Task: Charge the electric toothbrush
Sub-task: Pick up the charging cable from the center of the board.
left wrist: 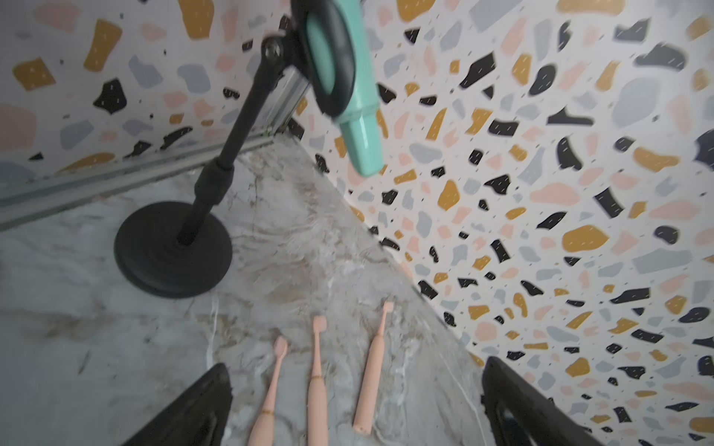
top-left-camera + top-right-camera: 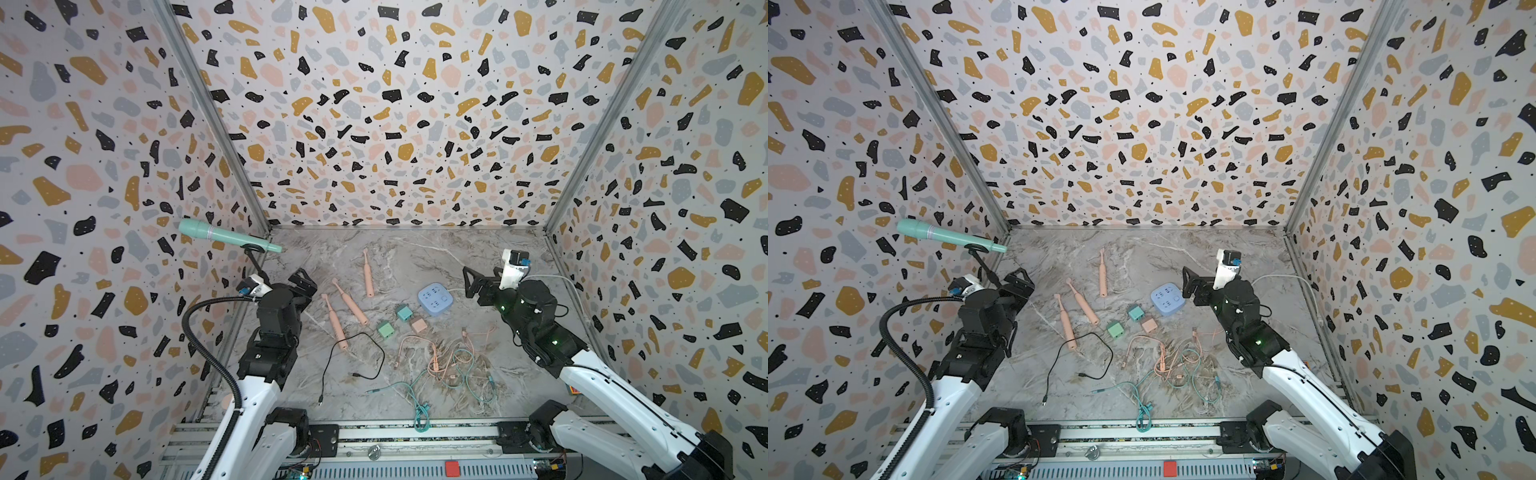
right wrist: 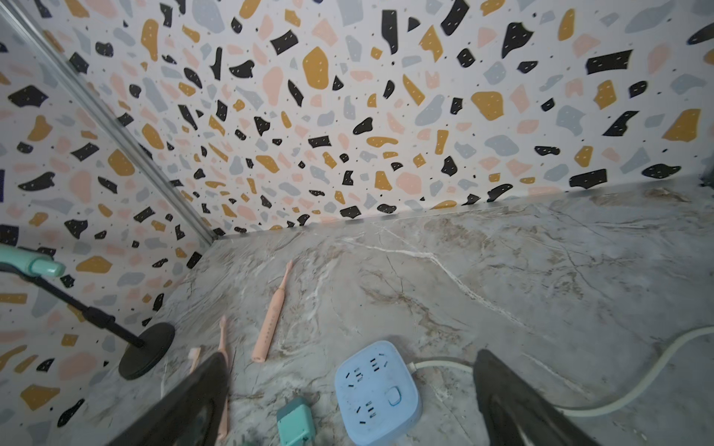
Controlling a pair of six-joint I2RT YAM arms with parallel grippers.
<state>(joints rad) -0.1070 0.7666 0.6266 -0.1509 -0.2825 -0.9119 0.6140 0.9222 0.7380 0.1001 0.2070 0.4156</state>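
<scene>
Both jaws released, nothing held. Advise left arm seize nearest pink toothbrush (image 2: 335,322) mid-handle, leaving its base end clear; power strip (image 2: 435,298) near right arm

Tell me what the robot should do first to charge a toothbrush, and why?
Probably lower the left hand onto the nearest pink toothbrush. Both it and the right hand are open and empty, and that toothbrush lies loose on the table, closest to the left hand.
</scene>
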